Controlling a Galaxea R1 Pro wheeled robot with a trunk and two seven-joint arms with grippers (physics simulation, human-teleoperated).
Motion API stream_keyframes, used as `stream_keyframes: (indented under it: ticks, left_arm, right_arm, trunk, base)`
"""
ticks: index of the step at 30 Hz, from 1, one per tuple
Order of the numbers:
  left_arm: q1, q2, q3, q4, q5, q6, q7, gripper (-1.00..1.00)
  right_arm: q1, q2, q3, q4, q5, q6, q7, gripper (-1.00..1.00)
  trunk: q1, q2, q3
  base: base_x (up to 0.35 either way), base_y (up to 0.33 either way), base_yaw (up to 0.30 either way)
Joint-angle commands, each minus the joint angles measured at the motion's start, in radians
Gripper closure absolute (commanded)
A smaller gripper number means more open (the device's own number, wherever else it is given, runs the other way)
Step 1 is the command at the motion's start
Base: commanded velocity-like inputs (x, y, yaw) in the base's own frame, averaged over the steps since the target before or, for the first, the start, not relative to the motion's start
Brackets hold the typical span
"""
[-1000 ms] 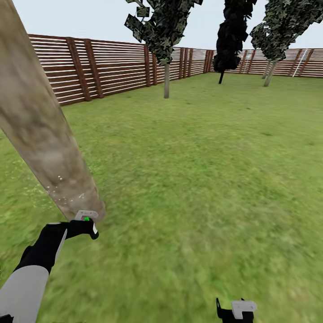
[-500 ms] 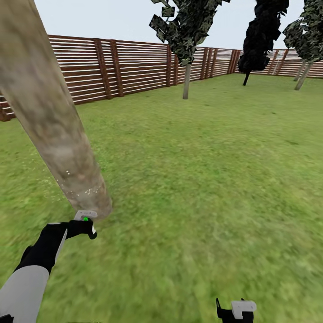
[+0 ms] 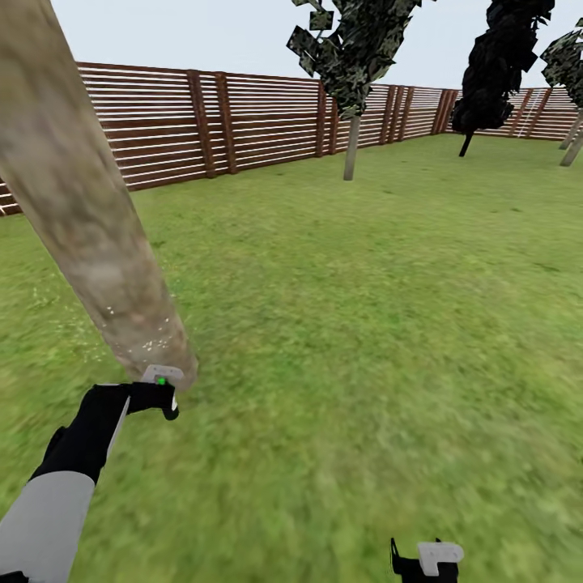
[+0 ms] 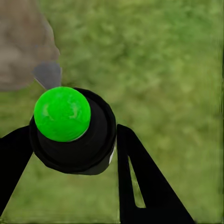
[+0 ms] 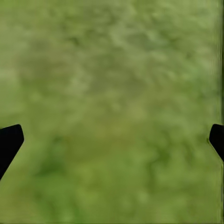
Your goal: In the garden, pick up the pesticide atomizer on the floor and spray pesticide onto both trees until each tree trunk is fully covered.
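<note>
We stood on the lawn [image 3: 364, 324] inside the fence [image 3: 162, 121], the near trunk [image 3: 89, 227] leaning close by. Whitish specks of pesticide [image 3: 150, 340] dotted only the trunk's base, so we judged spraying of this first tree under way. Our left gripper [image 3: 158, 393], just beside that base, pinched the sprayer [image 4: 70, 128] between both fingers. Our right gripper [image 5: 112, 140], well apart from the trunk, hung spread and empty. The next move called for aiming higher up the trunk.

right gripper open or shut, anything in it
Open and empty. In the right wrist view the two black fingertips sit at opposite edges of the picture, with bare lawn between them.
</note>
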Motion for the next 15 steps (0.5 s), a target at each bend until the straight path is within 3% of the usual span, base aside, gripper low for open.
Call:
stream_keyframes:
  ticks: [1, 2, 3, 4, 5, 7, 11, 13, 15]
  left_arm:
    - [-0.003, 0.0, 0.002, -0.003, -0.008, 0.021, -0.011, 1.0]
    - [-0.004, 0.001, 0.001, -0.004, -0.009, 0.03, -0.02, 1.0]
    - [-0.005, 0.012, 0.001, -0.004, -0.012, 0.037, -0.065, 1.0]
    - [-0.005, 0.036, 0.001, -0.004, -0.012, 0.039, -0.101, 1.0]
    - [-0.005, 0.058, 0.001, -0.004, -0.012, 0.04, -0.116, 1.0]
    - [-0.006, 0.072, 0.001, -0.005, -0.021, 0.041, -0.125, 1.0]
    - [-0.016, 0.076, 0.002, -0.024, -0.055, 0.07, -0.127, 1.0]
    - [-0.092, 0.078, 0.001, -0.051, -0.078, 0.17, -0.129, 1.0]
    - [-0.105, 0.078, 0.001, -0.054, -0.084, 0.177, -0.129, 1.0]
  right_arm:
    - [-0.001, 0.0, 0.009, 0.001, 0.0, 0.0, -0.008, -1.0]
    - [-0.001, 0.0, 0.009, 0.001, 0.0, 0.0, -0.008, -1.0]
    - [0.0, 0.0, 0.009, 0.001, 0.0, 0.0, -0.008, -1.0]
    - [0.0, 0.0, 0.009, 0.001, 0.0, 0.0, -0.008, -1.0]
    - [-0.001, 0.0, 0.009, 0.0, 0.0, 0.0, -0.008, -1.0]
    - [-0.001, 0.0, 0.009, 0.0, 0.0, 0.0, -0.008, -1.0]
    - [-0.001, 0.0, 0.009, 0.0, 0.0, 0.0, -0.008, -1.0]
    - [-0.001, 0.0, 0.009, 0.001, 0.0, 0.0, -0.008, -1.0]
    - [0.0, 0.0, 0.009, 0.001, 0.0, 0.0, -0.008, -1.0]
  trunk:
    - [0.0, 0.0, -0.001]
    - [0.0, 0.0, -0.001]
    - [0.0, 0.0, -0.001]
    - [0.0, 0.0, -0.001]
    - [0.0, 0.0, -0.001]
    - [0.0, 0.0, -0.001]
    - [0.0, 0.0, -0.001]
    - [0.0, 0.0, -0.001]
    - [0.0, 0.0, -0.001]
  base:
    - [0.114, -0.269, 0.0]
    - [0.111, -0.269, 0.0]
    - [0.125, -0.269, 0.0]
    - [0.136, -0.266, 0.0]
    - [0.141, -0.262, 0.007]
    - [0.095, -0.148, 0.136]
    - [0.01, -0.015, 0.262]
    - [0.0, 0.0, 0.275]
    - [0.0, 0.0, 0.276]
